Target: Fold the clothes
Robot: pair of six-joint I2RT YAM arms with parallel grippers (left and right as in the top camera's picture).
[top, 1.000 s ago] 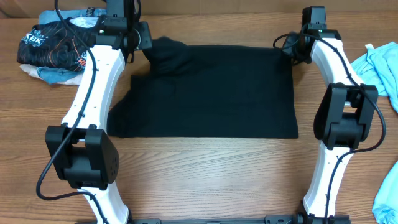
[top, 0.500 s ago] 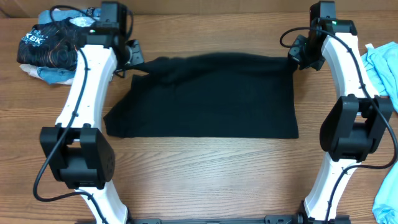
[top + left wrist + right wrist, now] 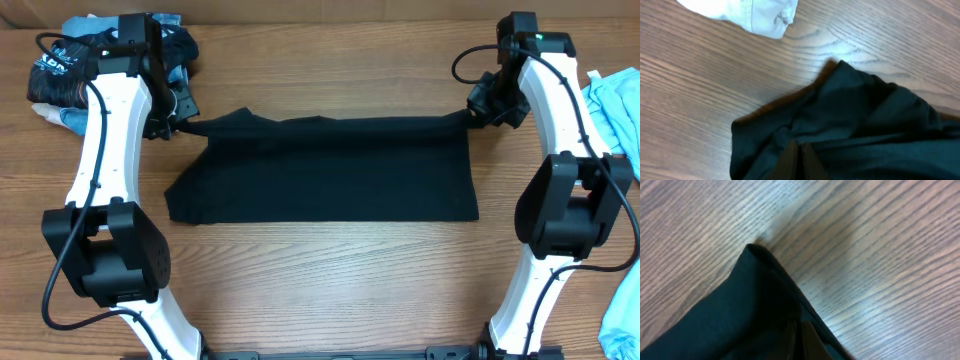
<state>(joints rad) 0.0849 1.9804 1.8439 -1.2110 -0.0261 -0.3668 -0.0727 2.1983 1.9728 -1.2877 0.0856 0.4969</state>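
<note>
Overhead view: the plain black short-sleeved T-shirt (image 3: pixel 320 175) of soft fabric lies across the middle of the brown wooden table (image 3: pixel 330 280), between the two arms. Its near edge lies flat and nearly straight, and its far edge is drawn taut from one gripper to the other. In front of it, toward the arm bases, is a wide band of bare wood — behind it a narrower one.

At the far left corner sits a crumpled black shirt with orange-and-white print (image 3: pixel 70 75), just beside the left wrist. At the right edge lies a light blue garment (image 3: pixel 612 100), apart from the T-shirt. The left wrist view shows also a white piece of cloth (image 3: pixel 750 10) near the T-shirt's corner, not touching it.

The left gripper (image 3: pixel 178 125) pinches the far left corner of the T-shirt, fingers pressed together on the fabric; the right gripper (image 3: pixel 478 112) pinches the far right corner likewise. Both arms reach far from their bases — the left leans outward.
</note>
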